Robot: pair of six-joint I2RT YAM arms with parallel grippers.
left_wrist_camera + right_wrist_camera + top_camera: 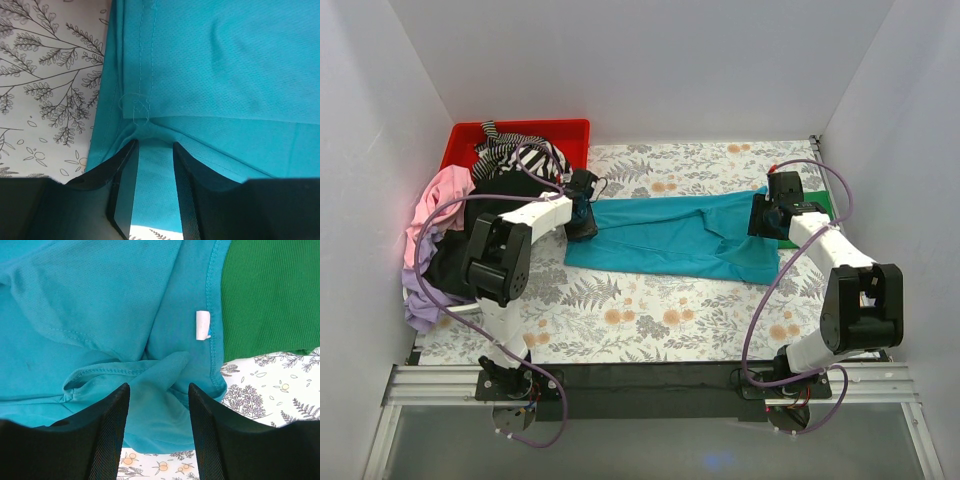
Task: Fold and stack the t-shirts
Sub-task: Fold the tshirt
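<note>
Early on: teal tee (670, 235) looks half-folded, most tees untouched.
Your L gripper (155, 147) is part open at the tee's left end; R gripper (159, 390) is spread over the right end, gripping nothing. The tee lies across table centre, its edge touching green tee (270, 295). Pile of tees (440, 240) by red bin (520, 130) is left to do.

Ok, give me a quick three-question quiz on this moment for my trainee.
1. The left gripper and right gripper sit at opposite ends of the teal t-shirt. Which one pinches it? A left, B right, C neither.
2. True or false: the red bin is empty.
3. Fill in: beside the teal shirt's right end lies a ____ t-shirt.
Key: 1 C; 2 false, a striped shirt lies in it; 3 the green t-shirt.
</note>
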